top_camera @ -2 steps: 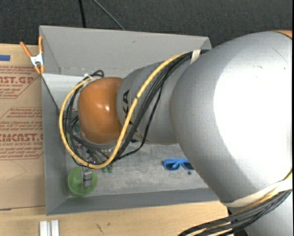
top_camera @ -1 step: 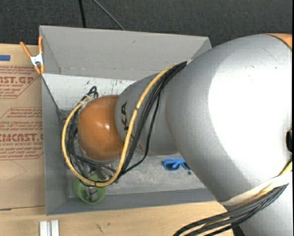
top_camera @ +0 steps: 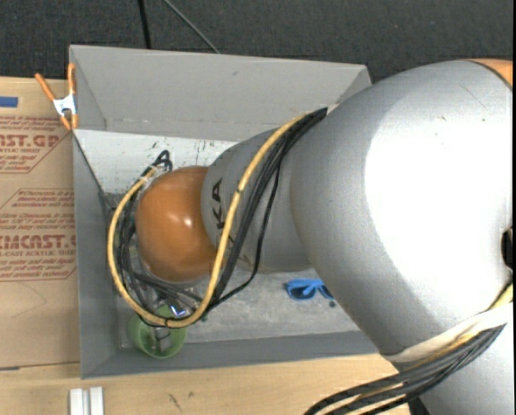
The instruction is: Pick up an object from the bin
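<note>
Green round object (top_camera: 147, 341) lies in the bin's lower-left corner, partly under the gripper. Arm (top_camera: 396, 214) spans most of the grey bin (top_camera: 214, 85), with its orange wrist cover (top_camera: 175, 223) above the gripper (top_camera: 167, 316). Whether the gripper is spread or closed, cannot tell. A small blue piece (top_camera: 305, 289) lies well apart. Step is likely the grasp approach; next it needs a firm close, then a straight lift.

Grey metal bin (top_camera: 214, 85), green round thing (top_camera: 158, 337) in lower-left corner, blue piece (top_camera: 305, 289) rightward.
</note>
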Controlling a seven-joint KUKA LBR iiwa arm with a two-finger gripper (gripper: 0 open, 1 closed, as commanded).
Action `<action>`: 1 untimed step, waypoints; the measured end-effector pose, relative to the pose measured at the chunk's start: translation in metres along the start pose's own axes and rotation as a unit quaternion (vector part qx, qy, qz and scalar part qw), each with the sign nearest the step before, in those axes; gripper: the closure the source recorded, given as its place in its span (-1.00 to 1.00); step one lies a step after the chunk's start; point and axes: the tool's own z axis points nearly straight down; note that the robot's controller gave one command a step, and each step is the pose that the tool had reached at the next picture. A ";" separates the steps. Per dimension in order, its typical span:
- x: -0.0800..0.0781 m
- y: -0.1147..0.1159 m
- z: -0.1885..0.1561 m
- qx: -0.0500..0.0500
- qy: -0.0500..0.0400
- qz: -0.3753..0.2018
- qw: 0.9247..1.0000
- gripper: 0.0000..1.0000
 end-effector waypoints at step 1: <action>0.001 0.000 0.001 0.000 0.002 0.000 1.000 1.00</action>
